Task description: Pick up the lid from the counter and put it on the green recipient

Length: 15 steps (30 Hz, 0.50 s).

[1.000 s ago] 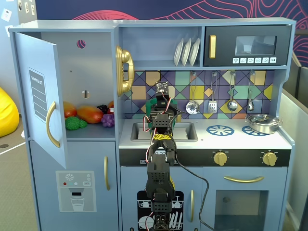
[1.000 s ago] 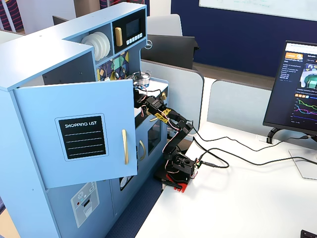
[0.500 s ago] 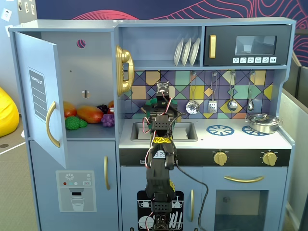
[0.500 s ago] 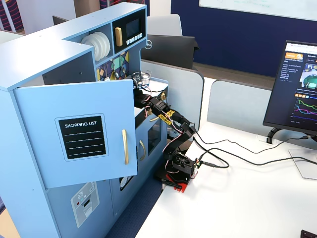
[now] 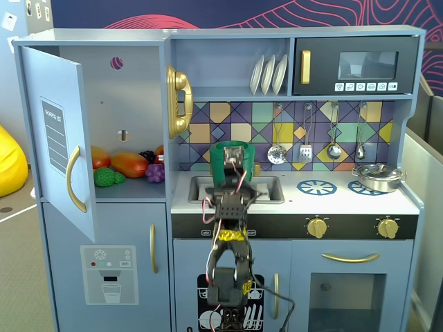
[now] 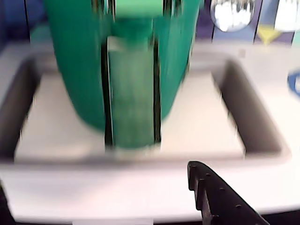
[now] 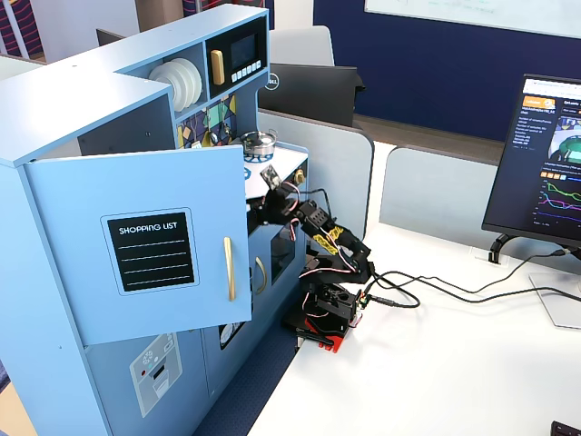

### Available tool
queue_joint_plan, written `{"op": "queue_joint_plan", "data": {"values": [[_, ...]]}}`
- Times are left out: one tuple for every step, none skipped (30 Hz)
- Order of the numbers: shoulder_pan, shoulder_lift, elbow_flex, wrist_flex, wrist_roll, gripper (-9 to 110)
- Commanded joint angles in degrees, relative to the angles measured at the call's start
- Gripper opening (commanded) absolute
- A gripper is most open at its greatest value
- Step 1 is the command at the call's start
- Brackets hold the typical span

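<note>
Right, the green recipient [image 6: 131, 70] stands in the sink [image 6: 255, 122], filling the upper centre of the wrist view, ribbed handle facing the camera. The end effector [image 5: 232, 166] hovers just before it, centre frame; whether its fingers are apart, I cannot tell. The lid isn't visible anywhere. At far right sits a silver pan [image 5: 377, 178], well clear.

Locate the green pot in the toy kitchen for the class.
The green pot stands in the sink, left of the stove rings in a fixed view; in the wrist view it fills the top centre, handle strip facing the camera.
</note>
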State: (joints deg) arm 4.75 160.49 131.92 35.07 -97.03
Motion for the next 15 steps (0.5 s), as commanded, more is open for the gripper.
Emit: {"op": "queue_joint_plan", "data": {"values": [[-0.5, 8.9, 7.6, 1.6, 1.3, 29], [-1.0, 10.6, 9.7, 2.1, 1.8, 26], [-1.4, 12.1, 11.4, 3.2, 1.8, 24], [-1.7, 13.6, 13.0, 4.7, 1.8, 21], [-1.8, 14.8, 14.6, 6.3, 1.3, 17], [-1.8, 15.8, 16.3, 7.4, 1.1, 14], [-1.8, 16.5, 17.9, 8.3, 1.1, 11], [-2.0, 17.2, 19.5, 9.1, 1.1, 8], [-2.0, 17.7, 21.2, 9.9, 1.1, 5], [-1.8, 17.9, 23.3, 10.1, 0.8, 3], [-1.5, 18.1, 25.4, 10.1, -0.5, 0], [-1.0, 18.1, 27.7, 9.8, -0.8, 0], [-0.6, 18.0, 29.8, 9.1, -0.8, 0], [-0.4, 18.0, 32.1, 8.2, -0.3, 0], [-0.3, 18.0, 34.3, 7.3, 0.1, 0]]}}
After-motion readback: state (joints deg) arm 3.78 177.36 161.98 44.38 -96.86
